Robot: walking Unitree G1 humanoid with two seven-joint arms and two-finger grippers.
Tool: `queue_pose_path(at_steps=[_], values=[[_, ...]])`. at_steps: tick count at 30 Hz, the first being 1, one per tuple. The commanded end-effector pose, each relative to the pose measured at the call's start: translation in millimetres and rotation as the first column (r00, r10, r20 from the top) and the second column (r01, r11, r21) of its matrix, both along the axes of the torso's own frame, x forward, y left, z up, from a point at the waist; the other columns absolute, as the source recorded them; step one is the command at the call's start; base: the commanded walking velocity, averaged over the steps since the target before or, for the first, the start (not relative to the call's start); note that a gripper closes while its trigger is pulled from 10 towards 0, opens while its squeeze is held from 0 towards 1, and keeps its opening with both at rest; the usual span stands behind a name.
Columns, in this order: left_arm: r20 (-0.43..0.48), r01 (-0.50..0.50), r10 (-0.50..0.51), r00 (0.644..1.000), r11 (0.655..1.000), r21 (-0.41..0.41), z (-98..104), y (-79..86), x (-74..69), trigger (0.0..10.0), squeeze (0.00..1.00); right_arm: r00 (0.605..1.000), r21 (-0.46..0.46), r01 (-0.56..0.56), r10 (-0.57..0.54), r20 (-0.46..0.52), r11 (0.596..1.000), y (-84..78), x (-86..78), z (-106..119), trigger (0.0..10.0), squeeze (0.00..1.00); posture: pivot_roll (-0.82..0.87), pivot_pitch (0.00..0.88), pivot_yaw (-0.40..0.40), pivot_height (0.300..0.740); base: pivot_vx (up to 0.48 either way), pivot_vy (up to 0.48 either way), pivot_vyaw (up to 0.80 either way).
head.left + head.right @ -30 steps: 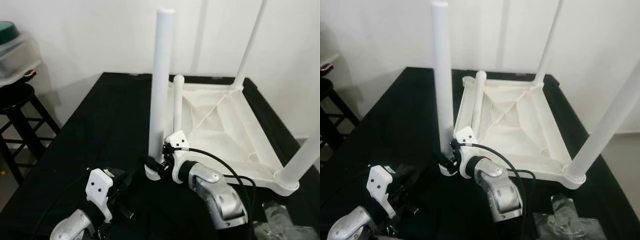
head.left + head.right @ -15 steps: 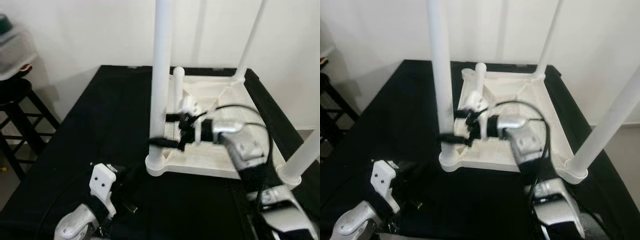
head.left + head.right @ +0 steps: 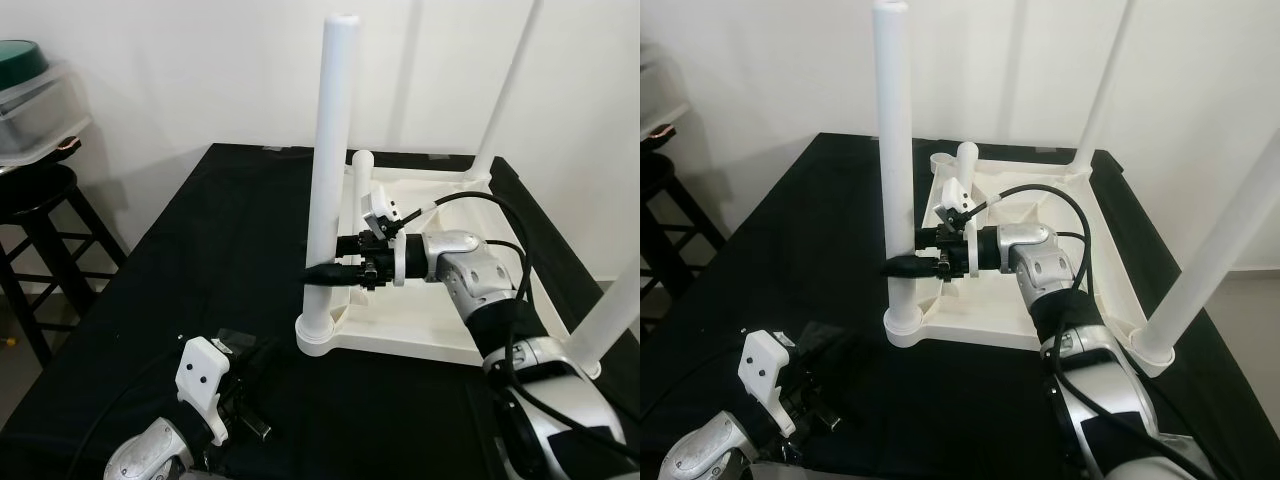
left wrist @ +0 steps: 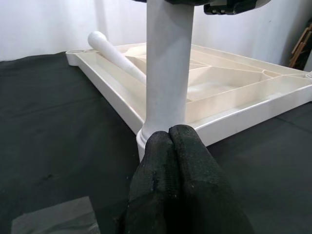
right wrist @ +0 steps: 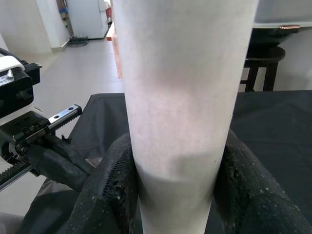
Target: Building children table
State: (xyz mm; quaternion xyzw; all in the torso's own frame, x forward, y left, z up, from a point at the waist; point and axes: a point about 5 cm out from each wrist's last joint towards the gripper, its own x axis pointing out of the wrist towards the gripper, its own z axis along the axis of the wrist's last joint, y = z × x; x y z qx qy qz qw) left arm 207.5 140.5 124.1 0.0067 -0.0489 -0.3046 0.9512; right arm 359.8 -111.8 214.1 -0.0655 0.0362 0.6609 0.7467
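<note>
Black tabletop (image 3: 190, 250) carries the upturned table (image 3: 440, 340). Eye view: right claw (image 3: 325, 270) grasps the upright near-corner leg (image 3: 328, 180) low, reaching from the right. Left wrist view: left claw (image 4: 170, 141), clenched empty, sits just before that leg's base.

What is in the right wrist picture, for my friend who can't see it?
The right claw is shut on a thick white leg, one black finger on each side. Behind it are a black table, a dark stool and the left arm.
</note>
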Motion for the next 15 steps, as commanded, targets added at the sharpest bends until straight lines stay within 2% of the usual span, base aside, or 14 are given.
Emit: queue_pose_path(at_steps=[1, 4, 6, 7, 8, 9, 10, 11, 12, 13, 14, 15], values=[[-0.005, -0.002, 0.002, 1.0, 1.0, 0.009, -2, -0.4, -0.5, 0.0, 0.0, 1.0, 0.01, -0.002, 0.002, 0.004, 1.0, -0.2, -1.0, -3, 0.0, 0.0, 0.03, 0.015, -0.026, 0.74, 0.0, 0.0, 0.0], [-0.005, -0.002, 0.002, 1.0, 1.0, 0.008, -2, -0.5, -0.6, 0.0, 0.0, 0.999, 0.008, 0.035, -0.035, 0.012, 0.999, -1.5, -0.9, -6, 0.0, 0.0, 0.03, 0.017, -0.027, 0.74, 0.0, 0.0, 0.0], [-0.004, -0.002, 0.002, 1.0, 1.0, 0.006, -1, -0.2, -0.7, 0.0, 0.0, 0.992, 0.005, 0.121, -0.121, 0.022, 0.993, 0.1, -5.1, -18, 0.0, 0.0, 0.02, 0.022, -0.026, 0.74, 0.0, 0.0, 0.0], [-0.004, -0.002, 0.002, 1.0, 1.0, 0.006, -1, -0.2, -0.7, 0.0, 0.0, 0.992, 0.005, 0.121, -0.121, 0.022, 0.993, 0.1, -5.1, -18, 0.0, 0.0, 0.02, 0.022, -0.026, 0.74, 0.0, 0.0, 0.0], [-0.004, -0.002, 0.002, 1.0, 1.0, 0.006, -1, 0.1, -0.9, 0.0, 0.0, 0.981, 0.009, 0.196, -0.196, 0.01, 0.981, 4.6, -11.3, -28, 0.0, 0.0, 0.02, 0.023, -0.028, 0.74, 0.0, 0.0, 0.0], [-0.003, -0.002, 0.002, 1.0, 1.0, 0.006, -1, 0.6, -1.4, 0.0, 0.0, 0.949, 0.014, 0.314, -0.313, -0.038, 0.949, 14.6, -21.7, -46, 0.0, 0.0, 0.02, 0.029, -0.039, 0.74, 0.0, 0.0, 0.0], [-0.003, -0.002, 0.002, 1.0, 1.0, 0.006, -1, 0.6, -1.4, 0.0, 0.0, 0.949, 0.014, 0.314, -0.313, -0.038, 0.949, 14.6, -21.7, -46, 0.0, 0.0, 0.02, 0.029, -0.039, 0.74, 0.0, 0.0, 0.0], [-0.003, -0.002, 0.002, 1.0, 1.0, 0.006, 0, 1.0, -1.7, 0.0, 0.0, 0.917, 0.012, 0.395, -0.393, -0.073, 0.919, 20.3, -29.5, -56, 0.0, 0.0, 0.02, 0.029, -0.039, 0.74, 0.0, 0.0, 0.0], [-0.003, -0.003, 0.003, 1.0, 1.0, 0.007, 0, 2.3, -1.8, 0.0, 0.0, 0.791, 0.037, 0.605, -0.596, -0.139, 0.795, 31.8, -37.5, -70, 0.0, 0.0, 0.01, 0.035, -0.028, 0.74, 0.0, 0.0, 0.0], [-0.003, -0.003, 0.003, 1.0, 1.0, 0.007, 0, 2.3, -1.8, 0.0, 0.0, 0.791, 0.037, 0.605, -0.596, -0.139, 0.795, 31.8, -37.5, -70, 0.0, 0.0, 0.01, 0.035, -0.028, 0.74, 0.0, 0.0, 0.0], [-0.003, -0.003, 0.003, 1.0, 1.0, 0.006, 0, 3.8, -1.6, 0.0, 0.0, 0.786, -0.014, 0.615, -0.614, -0.078, 0.789, 47.9, -53.7, -77, 0.0, 0.0, 0.0, 0.037, -0.023, 0.74, 0.0, 0.0, 0.0], [-0.003, -0.003, 0.003, 1.0, 1.0, 0.006, 0, 3.8, -1.6, 0.0, 0.0, 0.786, -0.014, 0.615, -0.614, -0.078, 0.789, 47.9, -53.7, -77, 0.0, 0.0, 0.0, 0.037, -0.023, 0.74, 0.0, 0.0, 0.0]])
